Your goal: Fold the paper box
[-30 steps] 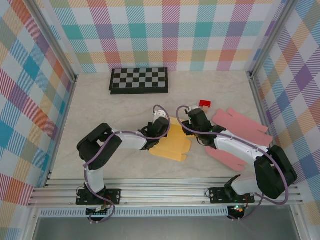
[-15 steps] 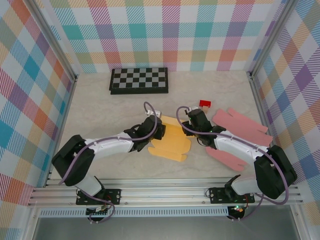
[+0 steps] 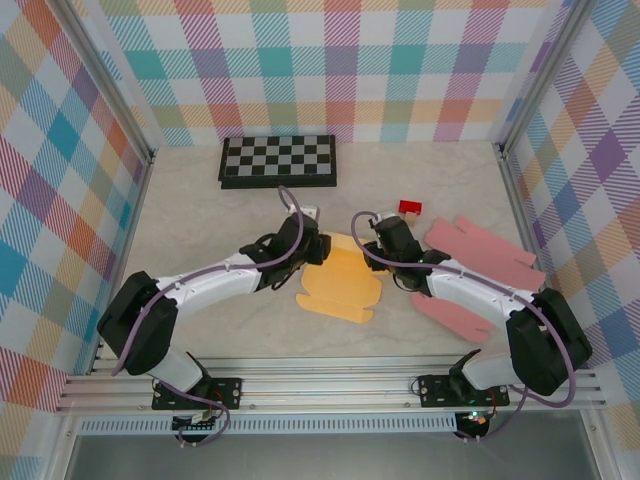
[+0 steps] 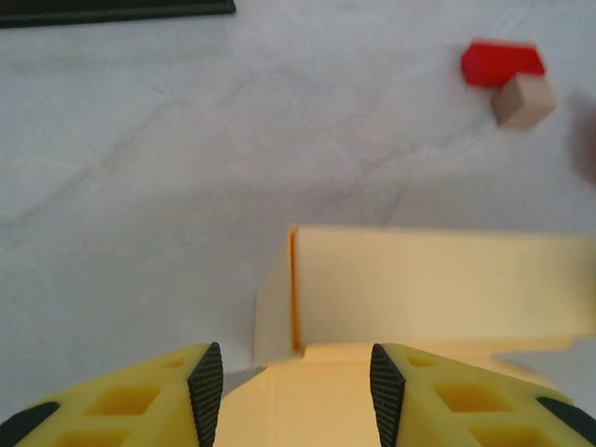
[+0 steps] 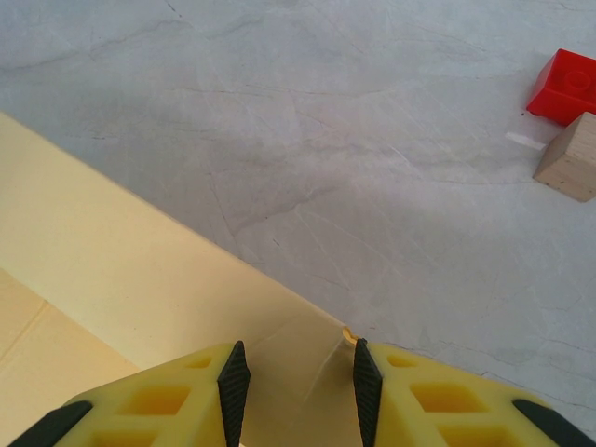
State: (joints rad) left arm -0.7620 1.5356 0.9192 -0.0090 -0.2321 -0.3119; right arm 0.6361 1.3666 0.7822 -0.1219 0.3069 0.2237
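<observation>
- Two claws meet over the yellow paper box [image 3: 340, 285], which lies partly folded on the worktop [image 3: 200, 220] near its middle, between the two arms.
- From above, the left claw [image 3: 318, 243] sits at the box's far-left corner and the right claw [image 3: 378, 240] at its far-right corner.
- In the left wrist view the left claw [image 4: 291, 358] is open — its jaws stand apart over a flat panel with nothing pinched. One raised wall of the paper box [image 4: 438, 279] stands upright just ahead, with a short side flap folded at its left end.
- In the right wrist view the right claw [image 5: 298, 346] has a pad on either side of the end of a raised wall of the paper box [image 5: 112, 270]. Whether the pads press the paper I cannot tell.
- A red block [image 3: 410, 207] and a small wooden cube [image 4: 523, 101] sit just beside each other beyond the box, apart from it.
- Pink sheets [image 3: 485, 255] lie flat to the right, partly under the right arm.
- A chessboard [image 3: 278, 160] rests at the far edge — well apart from the box.
</observation>
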